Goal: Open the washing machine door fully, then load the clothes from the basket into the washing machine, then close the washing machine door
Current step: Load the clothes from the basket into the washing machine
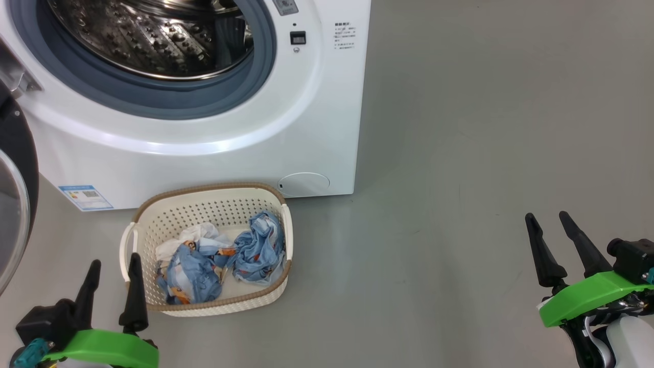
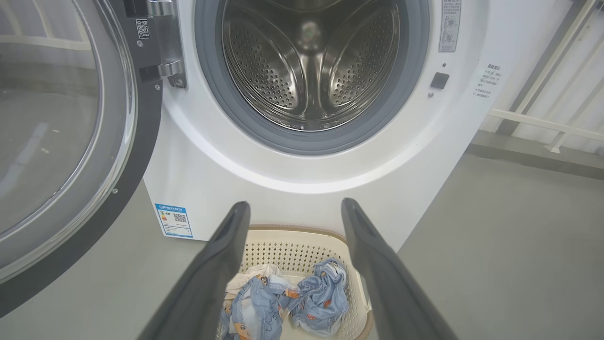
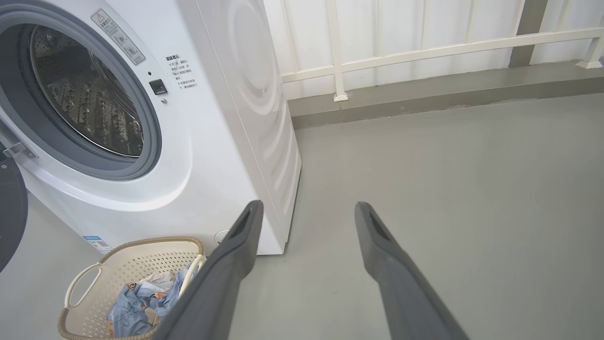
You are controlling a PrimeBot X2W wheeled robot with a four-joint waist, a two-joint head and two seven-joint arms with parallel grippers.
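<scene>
- Left jaws spread, empty, at 7 o'clock near basket [image 1: 204, 187].
- Right jaws spread, empty, at 4 o'clock.
- Left wrist view shows the open door [image 2: 47, 141]; right wrist view, a railing [image 3: 424, 53].

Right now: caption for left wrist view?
Open left end effector aimed at clothes in basket; washing machine door open, drum empty.

A bare laundry corner, more test hall than home: a white washing machine [image 1: 179, 148] at upper left on plain grey floor [image 1: 485, 153], a basket [image 1: 204, 187] of clothes [image 1: 255, 250] before it, and a white panelled wall [image 3: 401, 23] with a rail [image 3: 424, 53] across the right wrist view's top.
</scene>
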